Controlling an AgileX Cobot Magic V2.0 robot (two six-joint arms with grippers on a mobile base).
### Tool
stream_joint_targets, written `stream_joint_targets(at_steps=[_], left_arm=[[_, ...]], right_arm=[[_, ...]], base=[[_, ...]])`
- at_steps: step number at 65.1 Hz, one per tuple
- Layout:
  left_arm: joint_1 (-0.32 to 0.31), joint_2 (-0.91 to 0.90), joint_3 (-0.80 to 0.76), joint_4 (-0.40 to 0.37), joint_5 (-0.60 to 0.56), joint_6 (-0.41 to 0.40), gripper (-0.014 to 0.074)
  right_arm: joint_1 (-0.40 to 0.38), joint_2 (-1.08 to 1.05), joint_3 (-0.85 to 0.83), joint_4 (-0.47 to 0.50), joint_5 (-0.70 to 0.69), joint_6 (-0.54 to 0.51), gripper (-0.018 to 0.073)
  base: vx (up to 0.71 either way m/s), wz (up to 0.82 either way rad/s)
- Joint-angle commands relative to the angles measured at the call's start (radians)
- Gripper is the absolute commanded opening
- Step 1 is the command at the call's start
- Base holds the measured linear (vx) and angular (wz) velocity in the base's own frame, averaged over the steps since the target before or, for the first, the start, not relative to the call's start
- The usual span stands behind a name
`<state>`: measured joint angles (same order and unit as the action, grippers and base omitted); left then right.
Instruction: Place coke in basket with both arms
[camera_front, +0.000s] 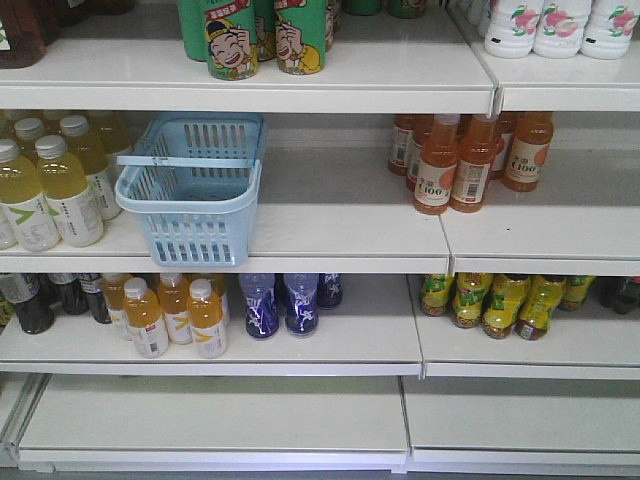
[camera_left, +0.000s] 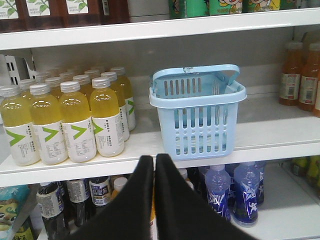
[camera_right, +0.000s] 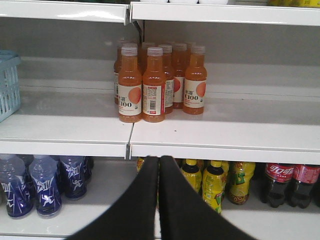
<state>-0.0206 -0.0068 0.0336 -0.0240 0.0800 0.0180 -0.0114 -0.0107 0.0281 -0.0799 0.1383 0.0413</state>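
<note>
Coke of the wanted kind, slim with a pale lower part, shows in no view. The only red-label cola bottles (camera_right: 277, 175) in sight are dark-filled ones on the low shelf at the right, so I cannot tell where it is. Both pairs of fingers are pressed together with nothing between them. The left arm's fingers (camera_left: 146, 175) point toward the basket (camera_left: 200, 96), the right arm's fingers (camera_right: 150, 175) toward the orange bottles (camera_right: 154, 85).

Such a bottle would likely be light, smooth and a little slippery on its label film. Its thin walls would give under a hard squeeze, and it is tall enough to topple at a nudge. The labelled waist would probably be the best hold, squeezed moderately.

The basket stands at the near edge of the middle shelf (camera_front: 350, 235). Yellow bottles (camera_front: 65, 195) are just beside it on the left, and bare shelf runs to its right as far as the orange bottles. The shelf above overhangs it, so headroom is short. One handle (camera_front: 190, 160) seems to lie across the far part of the opening, though that is hard to make out. Entry over the near rim from the right looks freest.
</note>
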Motion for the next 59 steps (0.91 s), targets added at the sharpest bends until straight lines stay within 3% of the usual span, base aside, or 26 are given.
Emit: stream_joint_targets(at_steps=[1,59], left_arm=[[-0.002,-0.02,-0.001,-0.003,-0.069,-0.002,-0.0006],[-0.002,-0.02,-0.001,-0.003,-0.069,-0.002,-0.0006]], right_arm=[[0.002,-0.018,0.011,-0.007,-0.075,-0.005,-0.0009],[0.002,-0.018,0.011,-0.007,-0.075,-0.005,-0.0009]], base=[[0.11,0.02],[0.04,0.0]])
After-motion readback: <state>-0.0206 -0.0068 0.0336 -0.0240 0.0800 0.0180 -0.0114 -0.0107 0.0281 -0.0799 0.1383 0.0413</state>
